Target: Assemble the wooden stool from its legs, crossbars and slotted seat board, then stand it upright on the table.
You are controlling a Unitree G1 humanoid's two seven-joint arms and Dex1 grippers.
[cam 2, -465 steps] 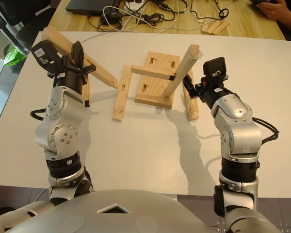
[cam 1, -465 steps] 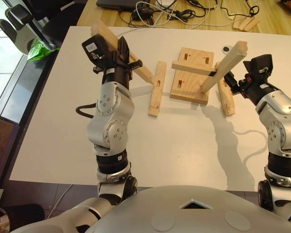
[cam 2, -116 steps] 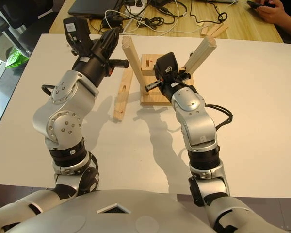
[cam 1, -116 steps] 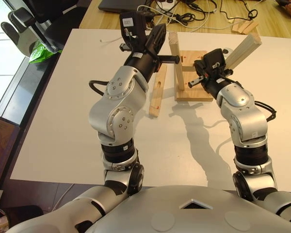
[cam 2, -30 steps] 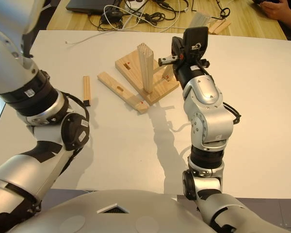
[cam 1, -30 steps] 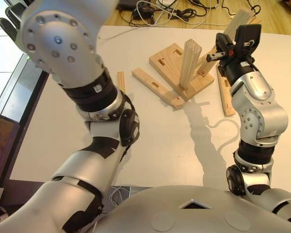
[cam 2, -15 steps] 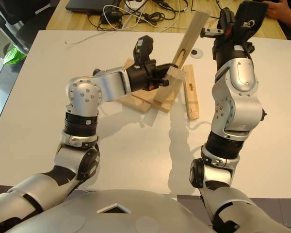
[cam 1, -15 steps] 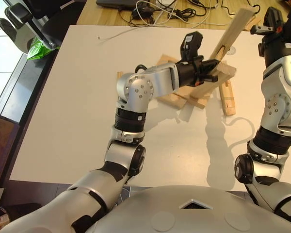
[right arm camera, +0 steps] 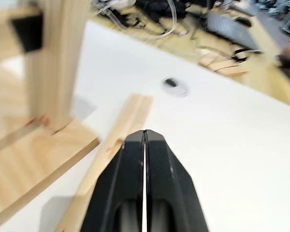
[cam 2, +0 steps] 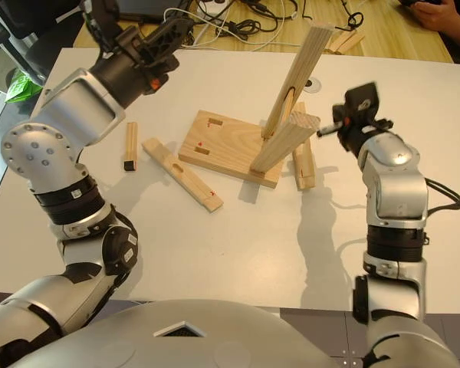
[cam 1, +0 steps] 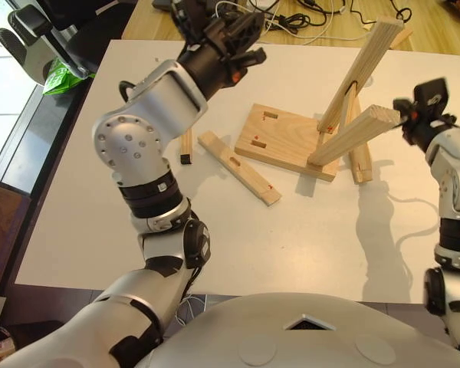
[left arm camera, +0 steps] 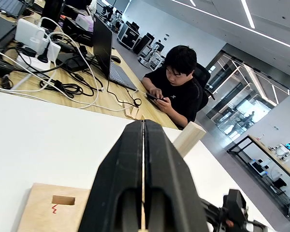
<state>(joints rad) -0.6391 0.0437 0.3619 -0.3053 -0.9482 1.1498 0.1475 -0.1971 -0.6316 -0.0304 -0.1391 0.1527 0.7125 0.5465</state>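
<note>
Left eye view: the left gripper (cam 1: 239, 32), clenched on nothing, hangs well beyond the seat board (cam 1: 280, 142). The right gripper (cam 1: 408, 121), also closed and empty, sits near the standing legs (cam 1: 351, 136).

Left wrist view: the board lies beneath the jaws.

Right wrist view: a loose leg (right arm camera: 121, 125) lies just ahead of the jaws. It is probably light, stiff wood, best pinched mid-length.

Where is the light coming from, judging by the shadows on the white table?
Left eye view: the right arm throws a long soft shadow across the table toward the robot, so the light likely sits above and beyond the far edge. Left wrist view: bright ceiling strip lights run overhead, a likely source.
</note>
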